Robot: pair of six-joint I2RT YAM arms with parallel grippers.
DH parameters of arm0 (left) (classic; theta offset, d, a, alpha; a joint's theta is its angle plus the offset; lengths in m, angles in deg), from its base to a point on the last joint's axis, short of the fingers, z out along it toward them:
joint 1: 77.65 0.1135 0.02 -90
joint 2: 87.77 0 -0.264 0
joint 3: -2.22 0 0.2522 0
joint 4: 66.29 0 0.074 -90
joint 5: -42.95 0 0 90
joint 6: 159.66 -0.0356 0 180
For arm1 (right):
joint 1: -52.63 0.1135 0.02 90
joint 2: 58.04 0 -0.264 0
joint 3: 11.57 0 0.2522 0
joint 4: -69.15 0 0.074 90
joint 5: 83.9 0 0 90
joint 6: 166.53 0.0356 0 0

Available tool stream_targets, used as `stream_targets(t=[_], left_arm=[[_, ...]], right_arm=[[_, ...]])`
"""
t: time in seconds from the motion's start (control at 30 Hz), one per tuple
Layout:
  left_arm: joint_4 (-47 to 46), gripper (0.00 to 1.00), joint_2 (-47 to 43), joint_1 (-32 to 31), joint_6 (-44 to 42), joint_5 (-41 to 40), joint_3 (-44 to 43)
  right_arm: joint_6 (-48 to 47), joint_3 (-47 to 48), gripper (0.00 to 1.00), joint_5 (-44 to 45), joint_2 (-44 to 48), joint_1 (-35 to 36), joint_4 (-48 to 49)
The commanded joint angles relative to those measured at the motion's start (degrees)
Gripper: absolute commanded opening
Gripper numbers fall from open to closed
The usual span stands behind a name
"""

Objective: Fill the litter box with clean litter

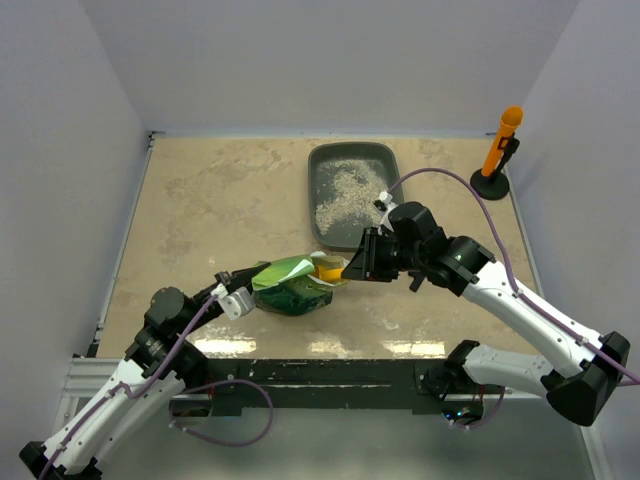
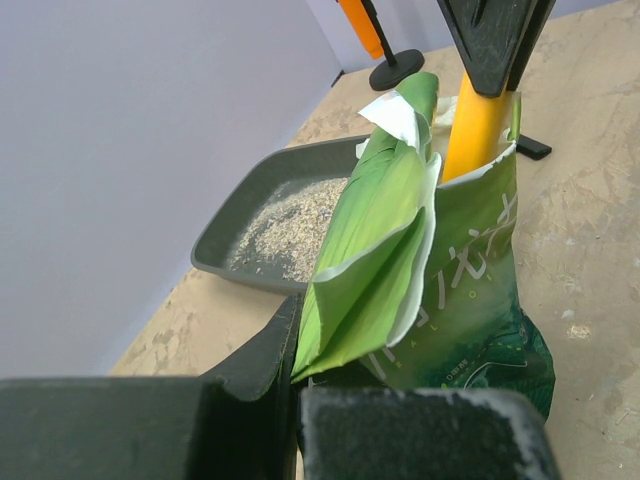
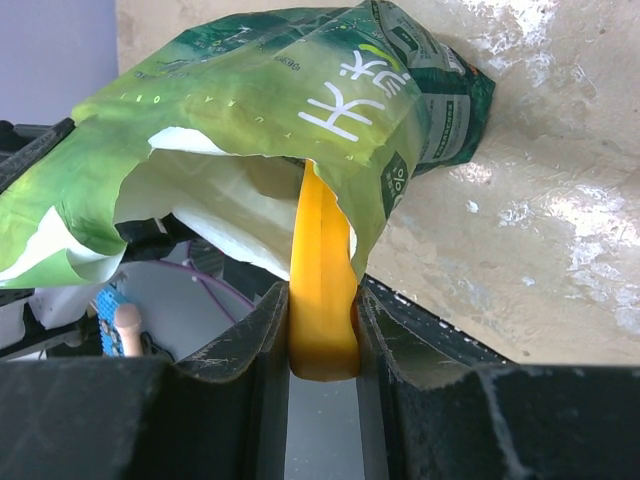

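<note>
The dark grey litter box (image 1: pixel 333 230) sits at the back middle with pale litter (image 1: pixel 345 193) spread inside; it also shows in the left wrist view (image 2: pixel 225 235) with its litter (image 2: pixel 290 222). A glossy green bag (image 1: pixel 292 285) lies in front of it, mouth open. My left gripper (image 1: pixel 250 277) is shut on the bag's edge (image 2: pixel 345 300). My right gripper (image 1: pixel 350 268) is shut on a yellow scoop (image 1: pixel 329 268), whose handle (image 3: pixel 322 290) runs into the bag's mouth (image 3: pixel 230 200). The scoop's bowl is hidden inside the bag.
An orange tool on a black stand (image 1: pixel 497 150) stands at the back right, also in the left wrist view (image 2: pixel 385 50). A few spilled granules lie on the beige tabletop (image 1: pixel 210 200) near the box. White walls close in on three sides.
</note>
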Motion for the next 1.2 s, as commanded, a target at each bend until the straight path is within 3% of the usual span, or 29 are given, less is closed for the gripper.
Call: stream_targets(t=[0.0,0.33,0.67,1.17], left_arm=[[-4.7,0.00,0.2,-0.3,0.8,1.4,-1.0],[-4.8,0.00,0.4,-0.3,0.8,1.7,-1.1],[-4.8,0.00,0.3,-0.3,0.9,1.7,-1.2],[-4.0,0.00,0.2,-0.3,0.9,0.8,-1.7]], right_arm=[[-1.2,2.9,0.02,2.0,-0.3,0.3,-0.3],[-6.8,15.1,0.00,4.3,-4.3,0.3,-12.0],[-7.8,15.3,0.00,0.7,-6.4,0.5,-13.7],[-13.2,31.7,0.00,0.6,-22.7,1.4,-27.9]])
